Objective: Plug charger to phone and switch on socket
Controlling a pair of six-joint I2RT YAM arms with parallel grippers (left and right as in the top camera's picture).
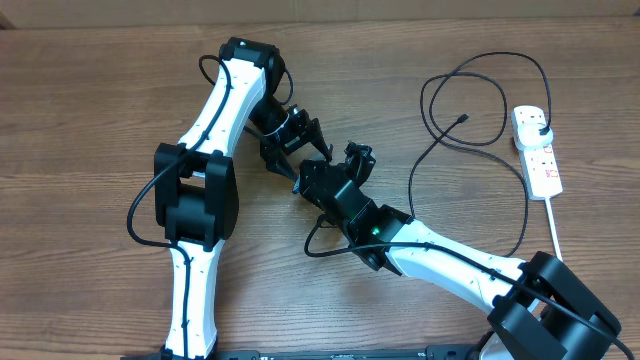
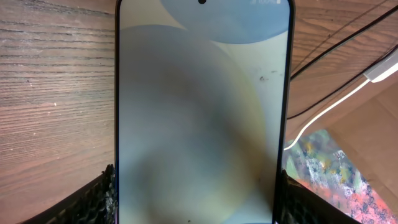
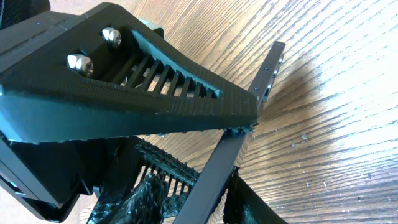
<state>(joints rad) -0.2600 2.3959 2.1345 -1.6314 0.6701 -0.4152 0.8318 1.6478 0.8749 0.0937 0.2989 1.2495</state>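
Note:
The phone (image 2: 202, 112) fills the left wrist view with its pale blue-grey screen facing the camera. My left gripper (image 2: 196, 186) is shut on it, one finger (image 2: 99, 199) against each long side. In the right wrist view the phone (image 3: 227, 158) shows as a thin black edge lifted above the wood. My right gripper (image 3: 199, 205) is closed on that edge, with the left gripper's finger (image 3: 155, 81) just above. Overhead, the left gripper (image 1: 300, 140) and right gripper (image 1: 345, 165) meet mid-table and hide the phone. The charger (image 1: 423, 100) lies looped to the right, its connector tip (image 1: 465, 119) free on the table. Its white plug (image 1: 537, 122) sits in the socket (image 1: 540, 160).
The socket's thick white cord (image 1: 555, 225) runs toward the table's front right edge. The black cable (image 2: 348, 37) and the white cord (image 2: 336, 102) also cross the wood beyond the phone in the left wrist view. Both arms crowd the table's middle.

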